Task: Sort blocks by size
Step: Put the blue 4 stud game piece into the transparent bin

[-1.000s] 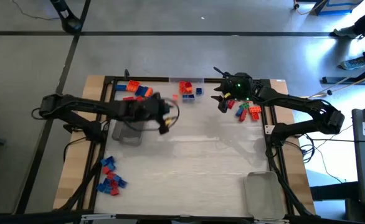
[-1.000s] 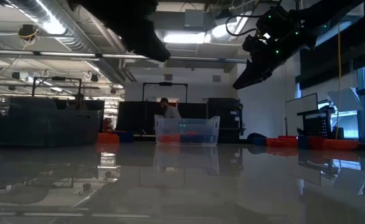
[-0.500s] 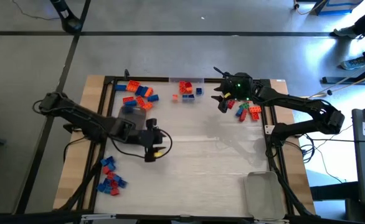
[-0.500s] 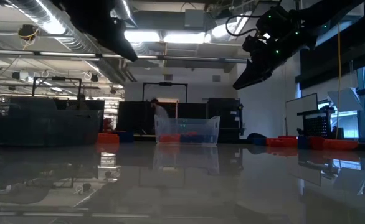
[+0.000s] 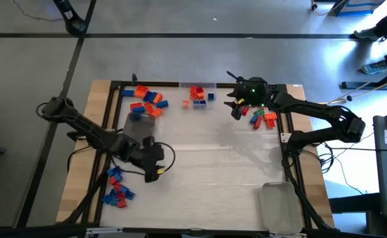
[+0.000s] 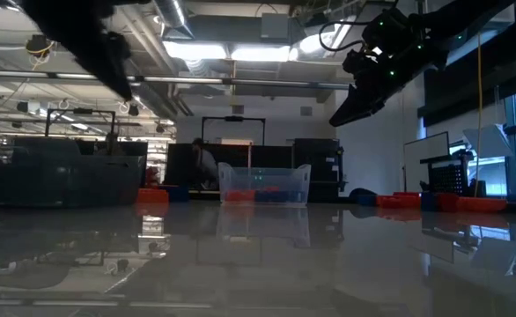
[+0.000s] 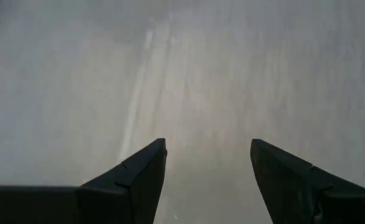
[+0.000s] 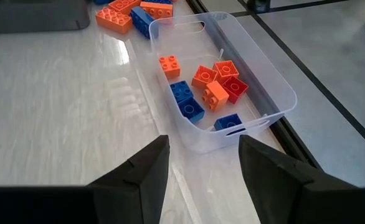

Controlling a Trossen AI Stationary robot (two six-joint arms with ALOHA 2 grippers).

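Blocks [image 5: 117, 188] in blue and red piled at the near left corner of the counter [image 5: 213, 172]. Left gripper [image 5: 155, 173] just beside, over bare counter, partly open, holding nothing. Farther: more blocks in a clear tray [image 8: 257, 74], right gripper [image 5: 234, 110] beside, partly apart, empty.

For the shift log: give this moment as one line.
left claw: open, empty, above bare table near front-left bricks | right claw: open, empty, hovering beside clear tray holding bricks | sorting unfinished
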